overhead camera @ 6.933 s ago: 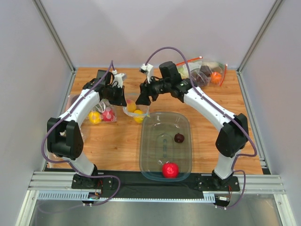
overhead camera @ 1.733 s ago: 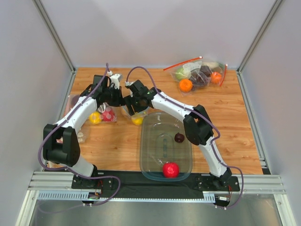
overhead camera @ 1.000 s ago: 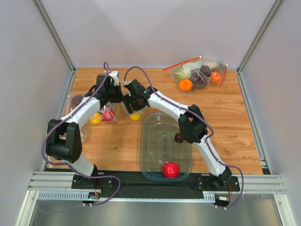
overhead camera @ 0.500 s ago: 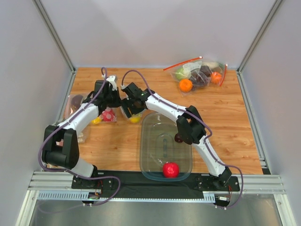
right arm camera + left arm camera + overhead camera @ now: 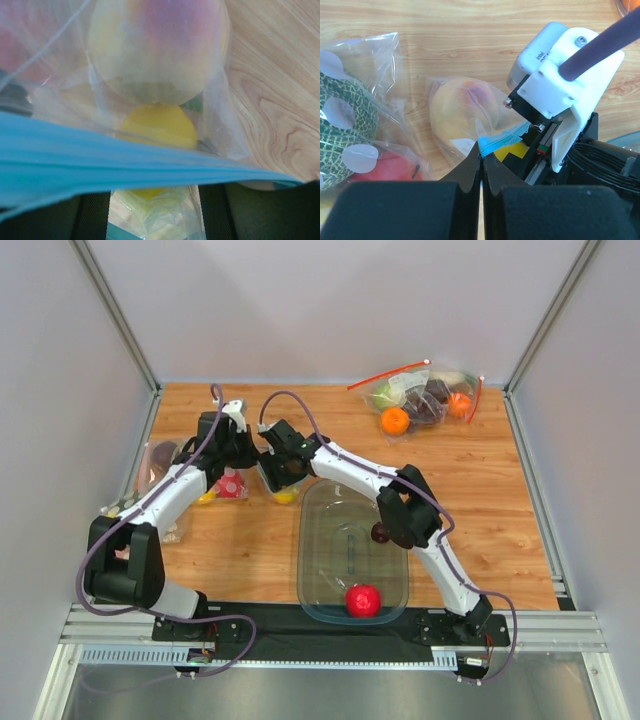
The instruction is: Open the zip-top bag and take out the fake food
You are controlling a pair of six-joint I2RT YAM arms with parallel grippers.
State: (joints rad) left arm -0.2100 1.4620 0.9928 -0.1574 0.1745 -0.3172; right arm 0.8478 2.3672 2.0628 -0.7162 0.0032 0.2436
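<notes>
left end effector (image 5: 481, 156) is clenched on the light-blue zip strip (image 5: 501, 139) of the zip-top bag (image 5: 462, 107), pinching one lip right at the mouth. My read: it's the anchor, so the other arm can peel the opposite lip away

right end effector (image 5: 276, 473) is nose-down on the same mouth, just beside the left. Its wrist view has the strip stretched across the frame and hiding the tips, so can't tell if it's gripping or slack

bag sits left of centre on the counter (image 5: 500, 490), just beyond the far rim of the clear tub (image 5: 304, 540). peach (image 5: 155, 45) and lemon (image 5: 157, 127) are inside it, lemon nearer the mouth. apple (image 5: 362, 600) and plum (image 5: 381, 533) lie in the tub, well apart, so roughly half done by my estimate

counter is wood-grain. A second clear bag of fruit (image 5: 218, 485) lies just left of ours, and the red-zip bag (image 5: 425, 400) is at the far right. Plain grey wall panels (image 5: 330, 310) on aluminium posts (image 5: 115, 315), black rail (image 5: 330, 625) along the near edge
</notes>
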